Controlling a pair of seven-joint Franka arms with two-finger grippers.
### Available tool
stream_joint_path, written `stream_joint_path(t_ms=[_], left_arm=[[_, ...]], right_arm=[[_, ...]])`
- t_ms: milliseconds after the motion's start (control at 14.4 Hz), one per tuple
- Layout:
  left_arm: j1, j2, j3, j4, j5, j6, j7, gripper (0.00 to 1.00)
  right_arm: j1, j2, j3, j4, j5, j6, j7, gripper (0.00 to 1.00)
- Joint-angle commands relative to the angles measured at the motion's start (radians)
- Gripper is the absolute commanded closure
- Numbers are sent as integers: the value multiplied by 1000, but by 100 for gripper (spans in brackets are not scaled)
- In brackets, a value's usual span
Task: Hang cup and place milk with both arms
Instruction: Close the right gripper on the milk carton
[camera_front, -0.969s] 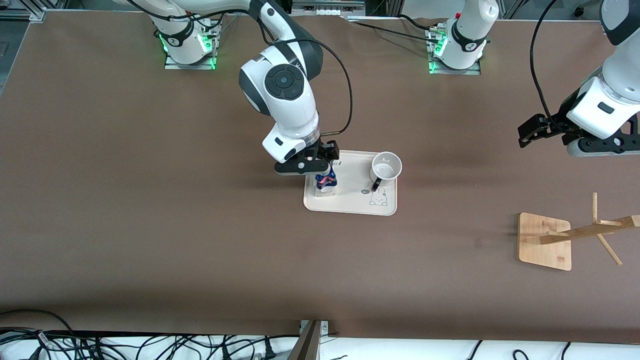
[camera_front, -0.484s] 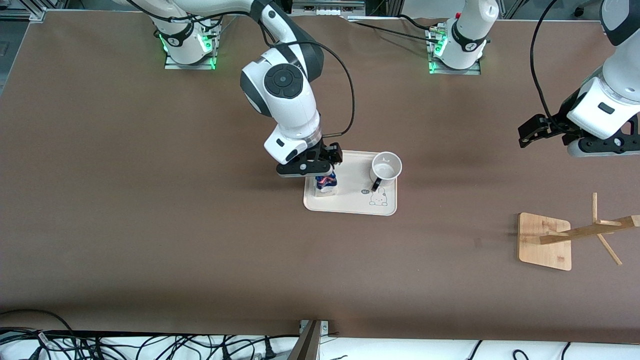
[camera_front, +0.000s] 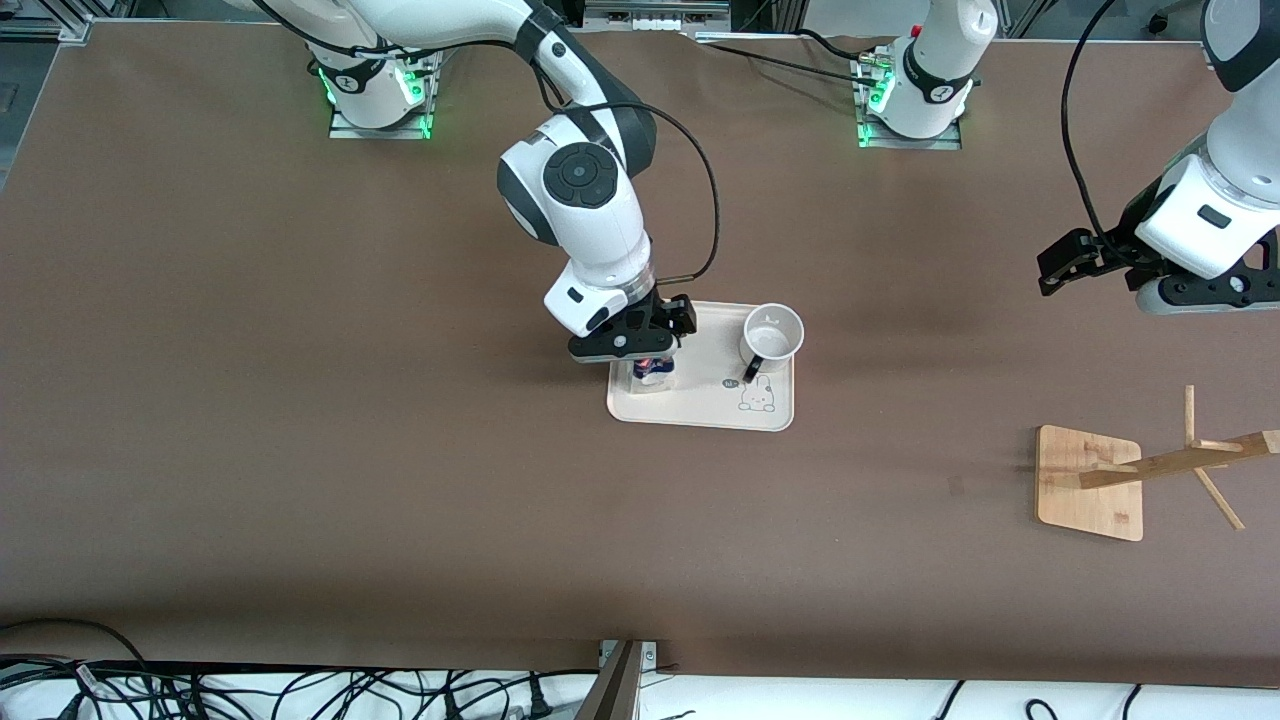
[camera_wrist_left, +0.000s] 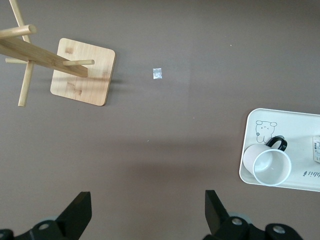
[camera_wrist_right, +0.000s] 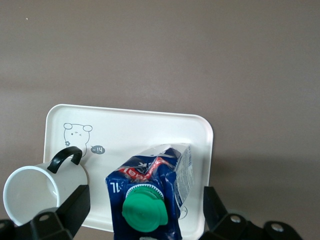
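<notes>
Milk (camera_wrist_right: 150, 192) count is one carton, plus one cup (camera_front: 771, 340), both standing on one cream tray (camera_front: 700, 410), milk toward the right arm's end. Right gripper (camera_front: 640, 352) hangs just above the carton, fingers spread wide either side of its green cap (camera_wrist_right: 144, 211), not touching. Left gripper (camera_front: 1085, 262) waits spread open over bare table, above one wooden rack (camera_front: 1140, 475).

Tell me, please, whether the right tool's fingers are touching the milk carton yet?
Apart. In the right wrist view the right tool is open, and tray shows between each finger and the milk carton.
</notes>
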Motion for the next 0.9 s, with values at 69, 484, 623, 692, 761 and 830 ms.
stream_joint_path(t_ms=[69, 484, 623, 692, 761, 830], left_arm=[[7, 12, 0, 27, -16, -16, 21, 0], [7, 12, 0, 27, -14, -16, 21, 0], [7, 12, 0, 27, -16, -16, 21, 0], [7, 12, 0, 27, -16, -16, 21, 0], [6, 12, 0, 27, -14, -18, 22, 0], [6, 12, 0, 27, -14, -18, 22, 0]], right_arm=[[11, 10, -9, 7, -6, 8, 9, 0], [15, 61, -9, 7, -14, 14, -2, 0], [23, 64, -9, 7, -14, 14, 1, 0], [27, 62, -9, 7, -15, 14, 0, 0], [27, 62, -9, 7, -15, 14, -8, 0], [26, 62, -9, 7, -14, 14, -11, 3]])
